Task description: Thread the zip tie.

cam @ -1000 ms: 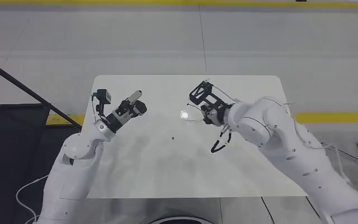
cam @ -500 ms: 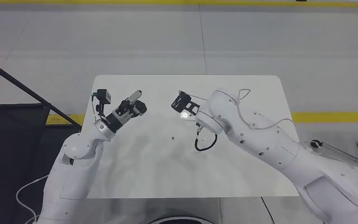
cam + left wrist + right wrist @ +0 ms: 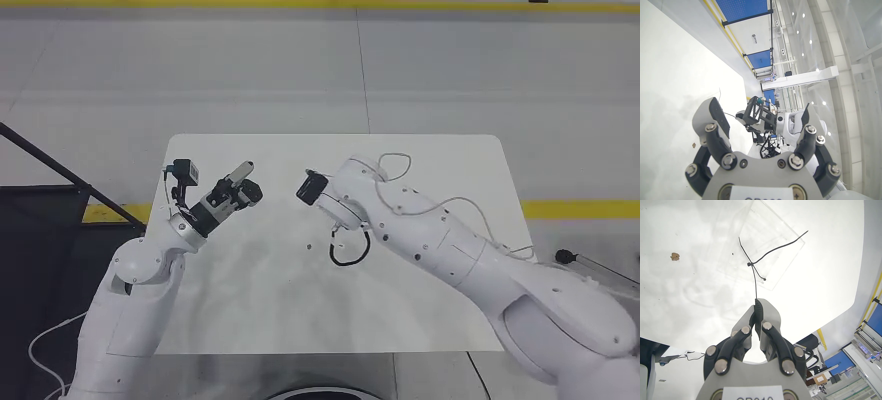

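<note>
My right claw [image 3: 757, 306] is clenched on the end of the zip tie [image 3: 755, 285]. The thin black strap runs straight out from my pads to a small lock head [image 3: 749, 264]. A second strand [image 3: 764, 279] crosses there, and I cannot tell whether it is the same tie looped round or another one.

Over the last second I lowered this claw and turned it. It went from about 1 o'clock of the table's middle to about 12 o'clock, carrying the tie clear of the clear tray [image 3: 776, 228] that now lies beyond it. My left claw [image 3: 243, 180] has kept its place at 10 o'clock, spread wide and holding nothing. The two claws now face each other closely, with the tie's free length below the right one. I judge that the carry is about done. What comes next is opening my right claw to let go of the tie.

The left claw sits near the table's 9 o'clock edge, so there is little room to back away on that side. The far edge at 12 o'clock is well off. Toward 3 and 6 o'clock the top lies open apart from my own right arm, with a brown speck [image 3: 310, 245] near the middle. The strap is limp and fine, so it may sag or twist as my right claw sets it down.
</note>
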Available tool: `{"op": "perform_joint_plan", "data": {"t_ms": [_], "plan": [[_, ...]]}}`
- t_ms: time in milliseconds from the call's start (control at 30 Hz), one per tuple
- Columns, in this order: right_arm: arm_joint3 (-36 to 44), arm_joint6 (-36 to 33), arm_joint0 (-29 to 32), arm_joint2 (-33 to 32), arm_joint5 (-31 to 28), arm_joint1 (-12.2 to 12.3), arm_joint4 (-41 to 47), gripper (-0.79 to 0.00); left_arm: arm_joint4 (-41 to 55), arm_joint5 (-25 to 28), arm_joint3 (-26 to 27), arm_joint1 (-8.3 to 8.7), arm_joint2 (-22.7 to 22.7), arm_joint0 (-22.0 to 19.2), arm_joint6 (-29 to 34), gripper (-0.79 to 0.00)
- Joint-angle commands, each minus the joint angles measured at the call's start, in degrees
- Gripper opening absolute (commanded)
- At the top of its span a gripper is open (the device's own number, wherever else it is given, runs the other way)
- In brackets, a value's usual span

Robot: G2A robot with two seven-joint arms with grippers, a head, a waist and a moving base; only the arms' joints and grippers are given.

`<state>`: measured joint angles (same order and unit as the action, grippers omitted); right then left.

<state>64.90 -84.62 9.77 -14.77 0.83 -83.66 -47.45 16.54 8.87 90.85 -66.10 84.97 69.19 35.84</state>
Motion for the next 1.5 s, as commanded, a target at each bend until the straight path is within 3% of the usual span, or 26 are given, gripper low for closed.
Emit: {"op": "perform_joint_plan", "data": {"t_ms": [0,67,167,267,467,900,1167,1300,1467], "plan": [[-1.8,0.2,-0.2,0.2,-0.7,-1.1,0.2,-0.785,0.0,0.0,0.0,0.00,0.0,0.0,0.0,0.000],[-3.3,0.1,-0.4,0.5,-1.3,-2.1,0.2,-0.785,0.0,0.0,0.0,0.00,0.0,0.0,0.0,0.000],[-5.2,0.3,-0.6,0.6,-2.1,-3.5,0.3,-0.736,0.0,0.0,0.0,0.00,0.0,0.0,0.0,0.000],[-6.9,0.4,-0.7,0.6,-2.7,-4.6,0.3,-0.634,0.0,0.0,0.0,0.00,0.0,0.0,0.0,0.000],[-9.4,0.7,-0.8,-0.1,-3.2,-6.1,-0.2,-0.573,0.0,0.0,0.0,0.00,0.0,0.0,0.0,0.000],[-10.8,0.4,-0.3,-2.7,-3.1,-6.9,-2.4,-0.539,0.0,0.0,0.0,0.00,0.0,0.0,0.0,0.000],[-6.3,0.6,1.0,-8.4,-0.9,-3.7,-5.4,-0.471,-0.4,0.0,0.4,-0.01,0.0,0.4,-1.1,0.000],[0.0,2.4,4.0,-14.0,2.0,-0.4,-8.2,-0.406,-3.3,-0.2,1.3,0.04,0.1,1.1,-3.9,0.000],[14.3,5.9,12.8,-23.7,4.2,5.0,-15.3,-0.397,-10.3,0.2,2.3,0.05,-0.9,1.4,-8.2,0.000]]}}
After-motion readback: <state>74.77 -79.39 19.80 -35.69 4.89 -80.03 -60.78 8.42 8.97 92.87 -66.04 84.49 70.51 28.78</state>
